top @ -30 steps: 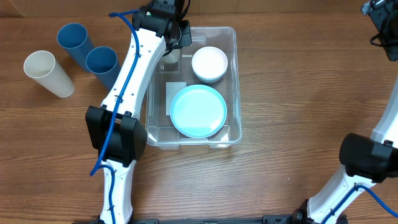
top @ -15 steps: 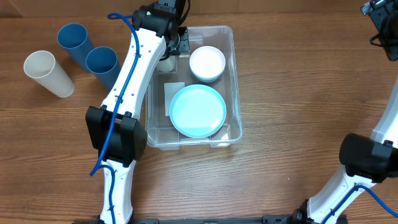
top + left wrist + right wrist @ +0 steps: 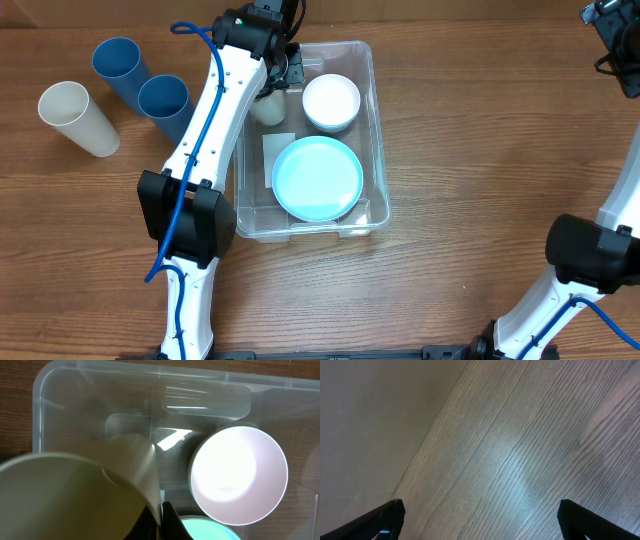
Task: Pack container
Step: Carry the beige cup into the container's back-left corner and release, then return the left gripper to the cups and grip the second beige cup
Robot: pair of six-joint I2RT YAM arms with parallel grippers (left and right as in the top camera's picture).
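The wooden table (image 3: 480, 150) carries the clear container (image 3: 380, 150) near its middle, right under my left arm. My left gripper (image 3: 160, 521) is inside its far-left corner, pinched on the wall of a cream cup (image 3: 75, 495). A light blue plate (image 3: 318, 178) fills the near half and a white bowl (image 3: 331, 101) sits just beside my cup. A small white card lies along the left wall. My right gripper (image 3: 480, 522) hangs spread wide over bare wood, well apart from the container.
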